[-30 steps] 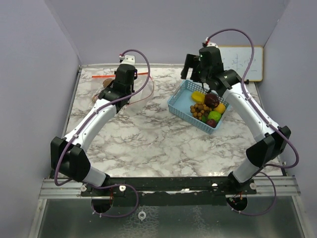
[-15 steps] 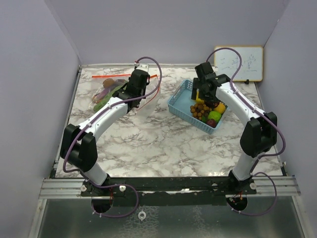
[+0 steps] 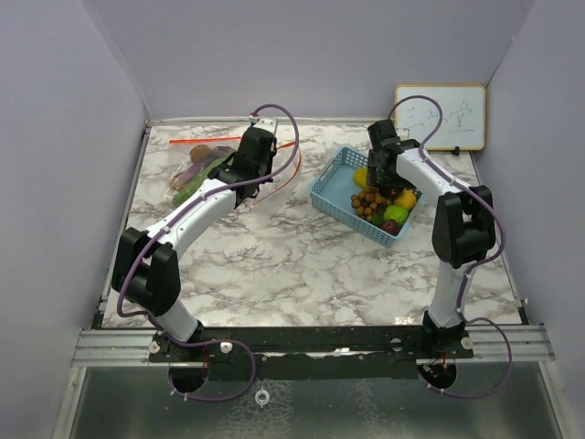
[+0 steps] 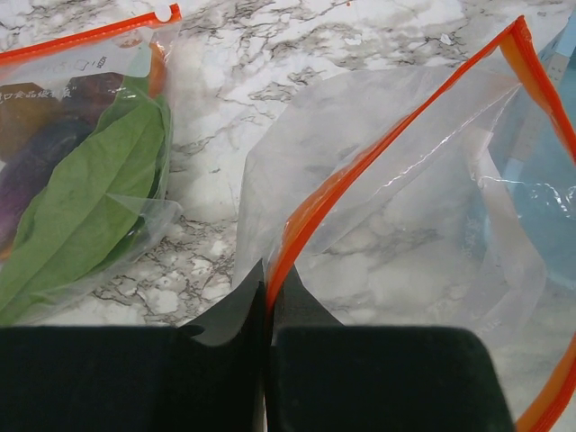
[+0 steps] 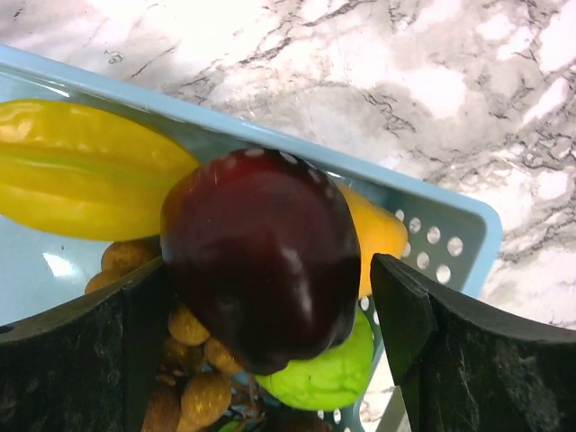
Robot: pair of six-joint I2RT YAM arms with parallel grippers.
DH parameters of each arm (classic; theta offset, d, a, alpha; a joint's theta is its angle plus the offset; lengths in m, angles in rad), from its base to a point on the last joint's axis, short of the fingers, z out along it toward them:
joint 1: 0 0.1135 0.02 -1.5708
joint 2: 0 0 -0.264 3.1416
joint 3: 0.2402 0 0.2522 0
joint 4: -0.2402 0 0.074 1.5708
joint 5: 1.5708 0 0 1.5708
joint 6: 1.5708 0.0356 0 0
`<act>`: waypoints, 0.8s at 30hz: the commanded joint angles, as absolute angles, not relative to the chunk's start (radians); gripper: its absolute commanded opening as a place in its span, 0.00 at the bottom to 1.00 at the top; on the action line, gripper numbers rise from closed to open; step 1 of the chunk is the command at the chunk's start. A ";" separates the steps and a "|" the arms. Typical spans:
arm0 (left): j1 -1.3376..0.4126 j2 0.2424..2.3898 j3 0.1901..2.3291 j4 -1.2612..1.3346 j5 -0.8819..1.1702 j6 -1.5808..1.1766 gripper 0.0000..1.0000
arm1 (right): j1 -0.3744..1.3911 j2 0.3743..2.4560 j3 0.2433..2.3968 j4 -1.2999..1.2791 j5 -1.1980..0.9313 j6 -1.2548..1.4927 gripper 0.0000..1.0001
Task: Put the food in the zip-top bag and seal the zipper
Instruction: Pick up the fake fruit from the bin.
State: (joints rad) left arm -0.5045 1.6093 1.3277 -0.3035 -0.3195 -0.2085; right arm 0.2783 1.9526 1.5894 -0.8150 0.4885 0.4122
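My left gripper [image 4: 267,290] is shut on the orange zipper edge of an empty clear zip-top bag [image 4: 405,207]; it also shows in the top view [image 3: 254,176]. A second bag [image 3: 195,170] at the far left holds a long green leafy vegetable [image 4: 81,216] and purple pieces. My right gripper [image 5: 270,297] is open inside the blue basket [image 3: 340,197], its fingers either side of a dark purple-red fruit [image 5: 261,256]. A small gap shows at the right finger. Around the fruit lie a yellow fruit [image 5: 81,171], an orange one [image 5: 378,229], a lime-green one [image 5: 328,369] and brown grapes [image 5: 193,400].
A whiteboard [image 3: 441,116] leans on the back wall at the right. The basket stands just right of the middle of the marble table [image 3: 292,265], with grey walls on both sides.
My left arm has moved a little right with the empty bag, uncovering more of the filled bag at the far left. My right gripper has come down into the basket around the dark fruit.
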 commanded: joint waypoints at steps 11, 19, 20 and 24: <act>-0.508 1.600 1.340 -0.312 -0.272 -0.210 0.00 | 0.244 1.879 1.520 -0.670 0.363 0.344 0.28; -0.508 1.593 1.350 -0.336 -0.279 -0.216 0.00 | 0.317 1.635 1.504 -0.609 -0.069 0.389 0.20; -0.508 1.591 1.350 -0.338 -0.278 -0.219 0.00 | 0.346 1.616 1.495 -0.564 -0.155 0.417 0.20; -0.508 1.579 1.350 -0.341 -0.263 -0.238 0.00 | 0.455 1.597 1.462 -0.326 -0.434 0.566 0.20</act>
State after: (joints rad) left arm -0.5045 1.6093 1.3281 -0.3252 -0.2939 -0.2131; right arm 0.3454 1.6115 1.4963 -0.5919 -0.0303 0.4084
